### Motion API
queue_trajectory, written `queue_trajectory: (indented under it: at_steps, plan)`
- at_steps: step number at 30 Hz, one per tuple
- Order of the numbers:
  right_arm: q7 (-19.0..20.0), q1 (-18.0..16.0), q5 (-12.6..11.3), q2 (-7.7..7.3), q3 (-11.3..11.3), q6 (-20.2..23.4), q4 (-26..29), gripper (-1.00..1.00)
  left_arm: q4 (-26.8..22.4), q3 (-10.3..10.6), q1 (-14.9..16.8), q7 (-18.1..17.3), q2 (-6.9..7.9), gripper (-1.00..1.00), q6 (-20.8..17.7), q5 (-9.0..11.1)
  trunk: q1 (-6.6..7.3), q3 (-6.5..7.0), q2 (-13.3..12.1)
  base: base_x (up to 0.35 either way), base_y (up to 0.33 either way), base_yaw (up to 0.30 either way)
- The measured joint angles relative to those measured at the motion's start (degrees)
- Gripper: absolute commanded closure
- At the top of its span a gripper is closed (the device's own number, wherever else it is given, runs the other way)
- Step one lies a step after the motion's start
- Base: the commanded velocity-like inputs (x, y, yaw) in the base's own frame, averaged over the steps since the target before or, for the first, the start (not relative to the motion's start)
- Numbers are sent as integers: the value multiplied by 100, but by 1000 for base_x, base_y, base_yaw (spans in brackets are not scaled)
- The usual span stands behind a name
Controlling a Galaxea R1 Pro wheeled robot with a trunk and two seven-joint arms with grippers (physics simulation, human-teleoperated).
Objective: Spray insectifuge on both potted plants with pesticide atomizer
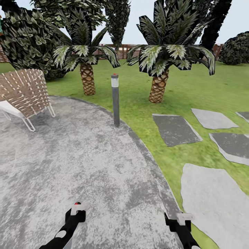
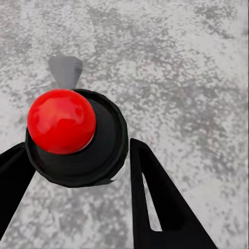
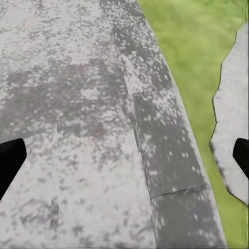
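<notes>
Where the round grey patio (image 1: 69, 162) meets the lawn (image 1: 207, 90), the following stand in the head view:

- Spray bottle (image 2: 78, 137): dark body, red top; clamped between the fingers of the left gripper (image 2: 78, 171), held low over the patio paving. In the head view its red tip (image 1: 76, 204) shows just above that gripper (image 1: 75, 211).
- Right gripper (image 1: 180, 221): fingers wide apart, nothing between them; in its wrist view it hangs over the patio's edge, grass and a pale stone beside it.
- Grey post lamp (image 1: 115, 100): upright at the patio's rim.
- Woven chair (image 1: 24, 93): on the patio, far left.
- Two palms with scaly trunks (image 1: 87, 77) (image 1: 158, 86): on the grass beyond the lamp.
- Stepping stones (image 1: 175, 128): grey slabs set in the lawn, to the right.
- Brown slatted fence (image 1: 122, 52): behind the palms.
</notes>
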State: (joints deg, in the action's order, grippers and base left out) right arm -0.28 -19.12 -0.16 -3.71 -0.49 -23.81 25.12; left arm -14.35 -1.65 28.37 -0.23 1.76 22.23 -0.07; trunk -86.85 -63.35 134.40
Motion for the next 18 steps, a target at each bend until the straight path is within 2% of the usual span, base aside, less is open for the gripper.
queue_trajectory:
  at_steps: [18]
  plan:
    - [-2,0,0,0,-3,0,4,-100,9,3,0,0,0,100,0,0,0,0,0,0,0,-281]
